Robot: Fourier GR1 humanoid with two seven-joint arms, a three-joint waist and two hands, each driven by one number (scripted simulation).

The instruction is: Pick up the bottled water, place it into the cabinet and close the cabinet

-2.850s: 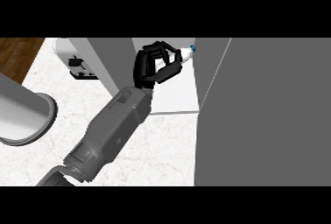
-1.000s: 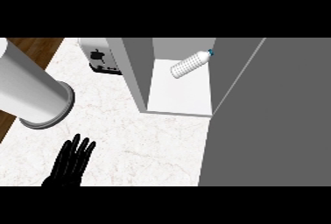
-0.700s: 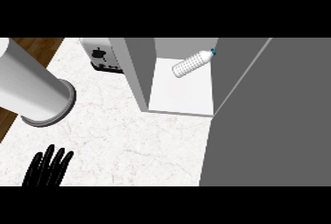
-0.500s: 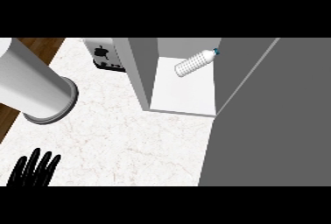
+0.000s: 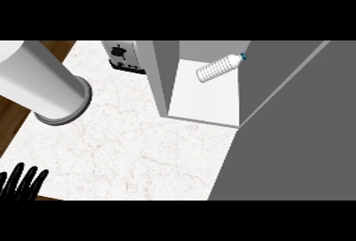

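Withdrawn robot hand [image 5: 18, 182], bottled water [image 5: 219, 68] well apart.

— Which hand do you have in the head view?
— You have the left hand [image 5: 21, 186], low in the view's left corner and cut off by the lower edge.
— How does it stand?
— You see its fingers [image 5: 17, 174] straight and close side by side, with the tips pointing up the view and leaning a little to the right. They curl round nothing. The hand is black all over. Its palm, wrist and forearm lie below the edge, so you cannot judge their pose.
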